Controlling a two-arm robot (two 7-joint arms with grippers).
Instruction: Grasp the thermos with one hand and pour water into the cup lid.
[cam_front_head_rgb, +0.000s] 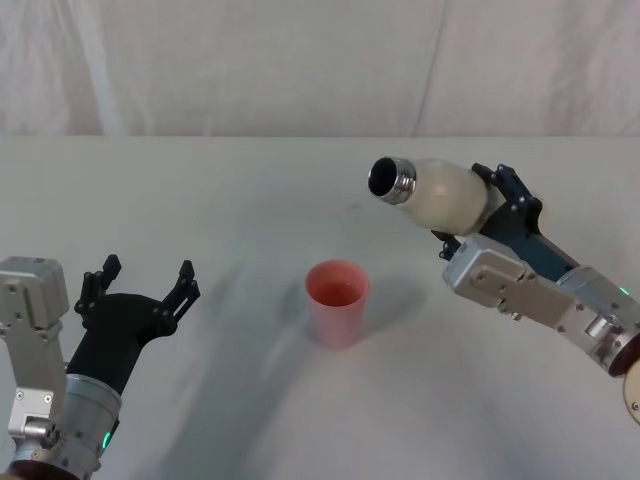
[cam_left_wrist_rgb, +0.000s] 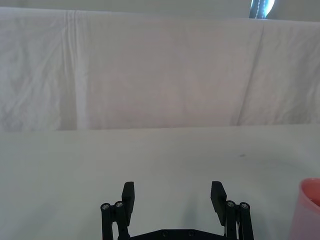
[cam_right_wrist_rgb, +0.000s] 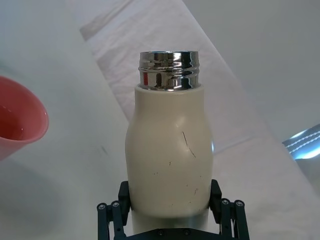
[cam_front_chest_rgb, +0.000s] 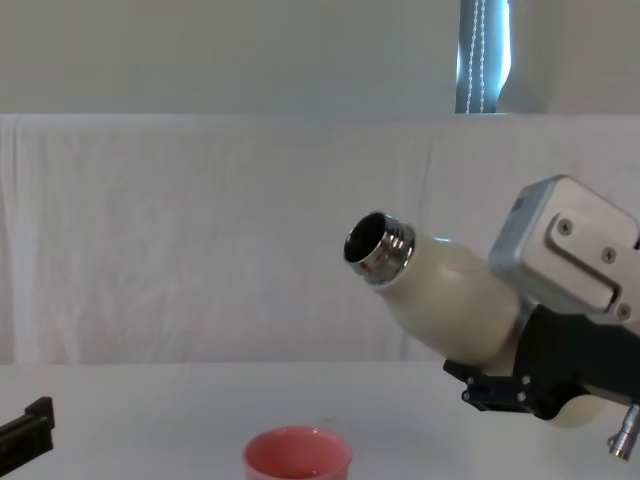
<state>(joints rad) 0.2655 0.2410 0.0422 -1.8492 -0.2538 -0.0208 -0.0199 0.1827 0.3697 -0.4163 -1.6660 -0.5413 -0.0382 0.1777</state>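
Observation:
The cream-white thermos (cam_front_head_rgb: 445, 195) hangs in the air, tilted, its open steel neck (cam_front_head_rgb: 392, 180) pointing left and a little upward in the chest view. My right gripper (cam_front_head_rgb: 478, 212) is shut on its lower body, black fingers (cam_right_wrist_rgb: 226, 212) on both sides of the thermos (cam_right_wrist_rgb: 170, 155). The pink cup lid (cam_front_head_rgb: 337, 300) stands upright on the table, below and to the left of the neck. In the chest view the thermos (cam_front_chest_rgb: 445, 295) is well above the cup lid (cam_front_chest_rgb: 297, 455). My left gripper (cam_front_head_rgb: 140, 285) hovers open at the lower left, apart from the cup lid.
A white cloth hangs as a backdrop (cam_front_chest_rgb: 200, 230) behind the table. The cup lid's edge (cam_left_wrist_rgb: 311, 210) shows off to one side of the open left gripper (cam_left_wrist_rgb: 173, 199) in the left wrist view.

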